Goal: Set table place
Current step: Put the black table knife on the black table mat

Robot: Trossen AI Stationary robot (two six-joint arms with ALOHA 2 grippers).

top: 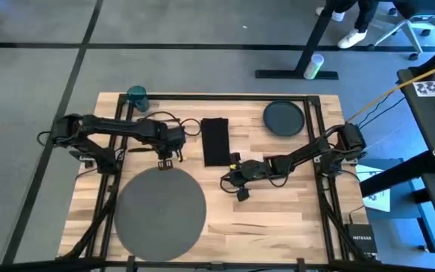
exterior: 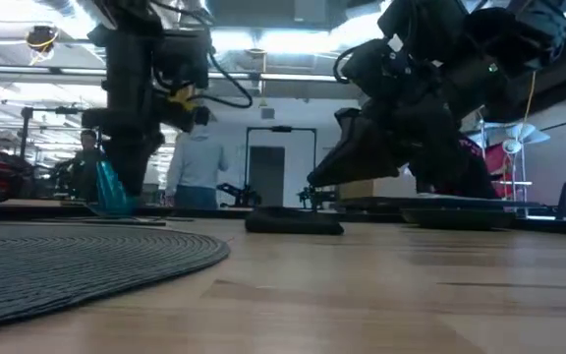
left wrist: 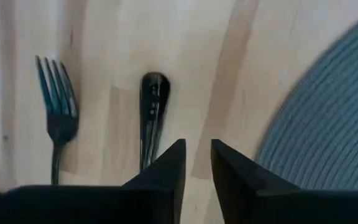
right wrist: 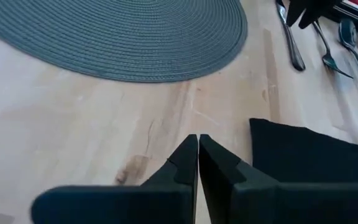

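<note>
Left wrist view: the left hand (left wrist: 197,163), fingers slightly apart, hovers beside the knife (left wrist: 152,115) and fork (left wrist: 57,112). The right hand (right wrist: 197,155), fingers together, sits just beside the napkin (right wrist: 309,168), apparently empty.

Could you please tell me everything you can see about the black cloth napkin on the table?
The black napkin is a dark matte cloth folded into a long, flat rectangle. It lies on the bare wood table, between the grey mat and the dark plate, touching neither. The right gripper, shut, hovers beside its near end without holding it.
</note>
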